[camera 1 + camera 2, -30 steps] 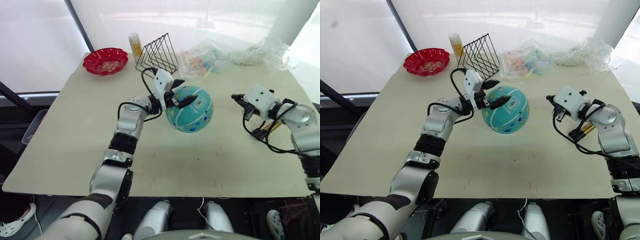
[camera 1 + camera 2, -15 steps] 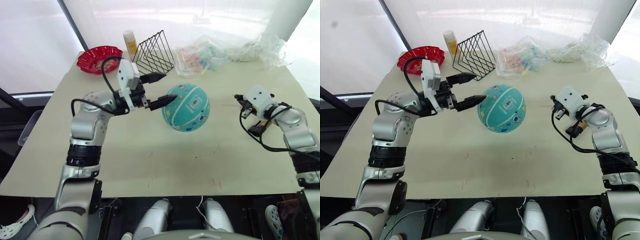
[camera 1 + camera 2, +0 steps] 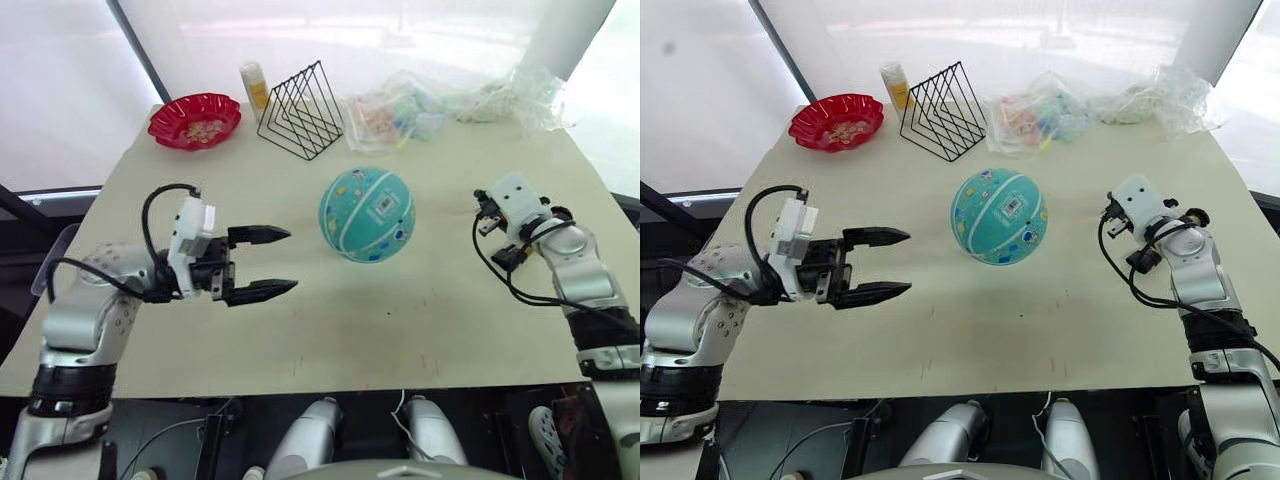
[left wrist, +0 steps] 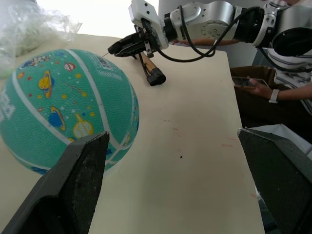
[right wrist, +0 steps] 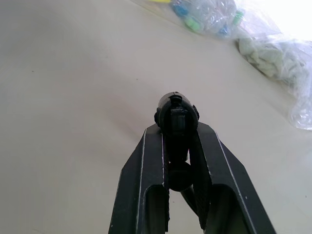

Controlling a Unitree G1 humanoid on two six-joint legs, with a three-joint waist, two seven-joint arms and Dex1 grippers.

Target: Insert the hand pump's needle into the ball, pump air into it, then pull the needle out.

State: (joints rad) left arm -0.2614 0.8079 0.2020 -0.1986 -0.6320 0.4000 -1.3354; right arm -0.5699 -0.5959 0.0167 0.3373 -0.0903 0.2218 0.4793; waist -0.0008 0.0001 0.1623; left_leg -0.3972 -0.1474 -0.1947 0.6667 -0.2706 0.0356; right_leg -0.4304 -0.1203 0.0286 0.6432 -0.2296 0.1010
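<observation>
We saw L gripper (image 3: 268, 262) w/ jaws wide, apart from ball (image 3: 367, 214) on counter (image 3: 400, 320). R gripper (image 4: 117, 48) jaws clamped on hand pump (image 4: 152, 72) end.

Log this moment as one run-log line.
ball: round, free on table | left end effector: open, apart from ball | right end effector: shut on hose end | hand pump: on table

The two head views look forward and down over the table (image 3: 420, 330) from just above its near edge, sharing the whole top. The left wrist view sits low, facing across the ball (image 4: 63, 109) to the right gripper (image 4: 124, 46). The right wrist view looks closely along its own fingers (image 5: 151, 170) toward the bags (image 5: 278, 58)
</observation>
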